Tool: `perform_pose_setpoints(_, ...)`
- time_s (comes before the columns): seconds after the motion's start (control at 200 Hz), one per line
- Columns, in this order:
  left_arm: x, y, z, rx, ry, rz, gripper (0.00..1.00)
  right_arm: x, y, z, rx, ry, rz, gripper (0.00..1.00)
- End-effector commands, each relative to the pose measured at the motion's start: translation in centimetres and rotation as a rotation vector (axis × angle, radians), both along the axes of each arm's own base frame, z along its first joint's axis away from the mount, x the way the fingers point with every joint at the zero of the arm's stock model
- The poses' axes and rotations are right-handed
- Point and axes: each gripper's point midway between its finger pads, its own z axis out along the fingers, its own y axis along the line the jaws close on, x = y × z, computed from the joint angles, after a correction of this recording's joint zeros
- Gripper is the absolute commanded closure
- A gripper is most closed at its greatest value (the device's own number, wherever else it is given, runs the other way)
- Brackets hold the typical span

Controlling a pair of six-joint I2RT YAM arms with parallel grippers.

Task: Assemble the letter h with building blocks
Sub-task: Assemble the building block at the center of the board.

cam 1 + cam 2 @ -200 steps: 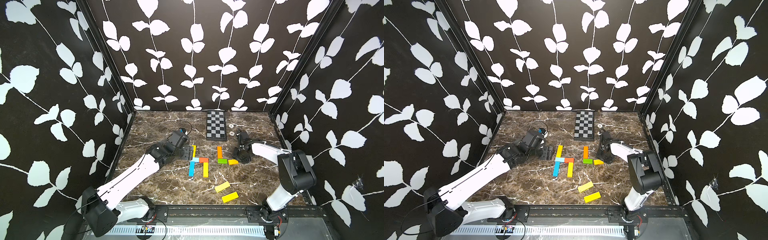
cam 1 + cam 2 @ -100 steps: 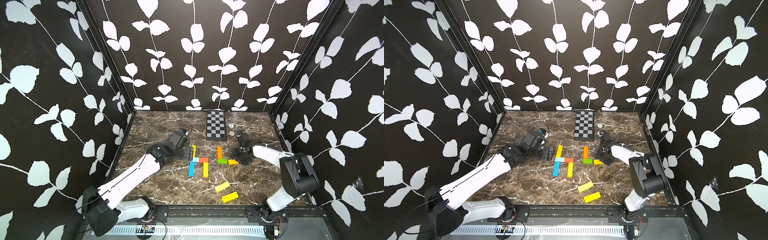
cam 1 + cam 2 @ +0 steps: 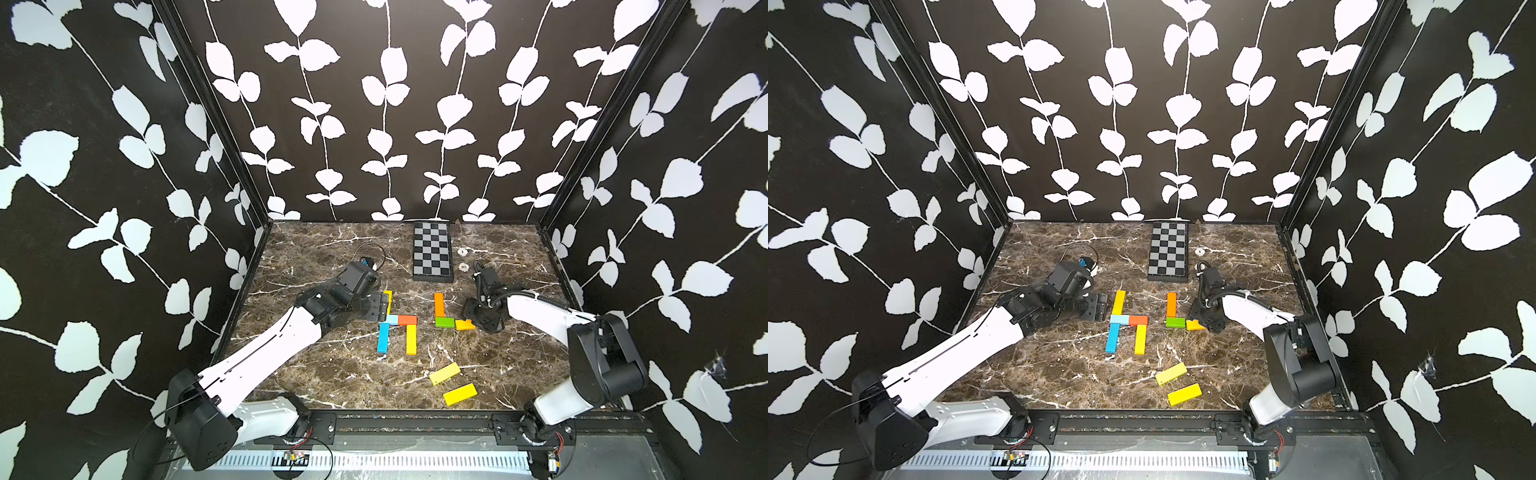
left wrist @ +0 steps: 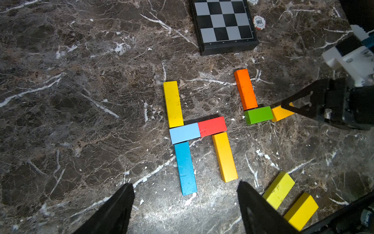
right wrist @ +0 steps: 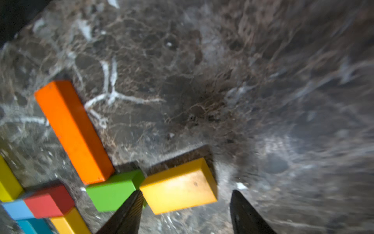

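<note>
I see one h laid flat: yellow block (image 3: 1119, 302), light blue block (image 3: 1119, 319), red block (image 3: 1138, 320), blue block (image 3: 1113, 338), amber block (image 3: 1140, 339). Beside it, orange block (image 3: 1171, 304), green block (image 3: 1175, 322) and short amber block (image 3: 1195, 325) touch in a row. Two loose yellow blocks (image 3: 1171, 373) (image 3: 1185, 394) lie apart, nearer the front.

In both top views the right hand (image 3: 473, 319) covers part of the short amber block (image 3: 464, 325), and in a top view the left hand (image 3: 380, 309) hides a strip of the long yellow block (image 3: 388, 298). In the right wrist view the tabletop (image 5: 303, 101) is blurred away from the blocks, and the blue block (image 5: 32, 228) runs off the picture's edge. The left wrist view cuts off the checkered board (image 4: 222, 20) and a chip (image 4: 252, 1) at its edge.
</note>
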Motion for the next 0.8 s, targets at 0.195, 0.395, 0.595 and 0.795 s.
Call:
perform_pose_setpoints(0.195, 0.3, 0.0, -0.6, 0.008, 0.010, 0.004, 0.17, -4.6, -1.9, 0.2, -0.200, 0.078, 0.204, 0.38)
perform_pose_setpoints(0.395, 0.4, -0.3, -0.9, 0.003, 0.021, 0.008, 0.18, -4.9, -1.2, -1.2, -0.208, 0.127, 0.277, 0.38)
perform_pose_setpoints(0.595, 0.2, 0.0, -1.4, 0.020, 0.032, 0.009, 0.18, -3.9, -0.9, -1.9, -0.228, 0.130, 0.279, 0.39)
perform_pose_setpoints(0.795, 0.2, 0.0, -1.3, 0.023, 0.029, 0.007, 0.18, -3.1, -0.8, -2.0, -0.243, 0.127, 0.276, 0.40)
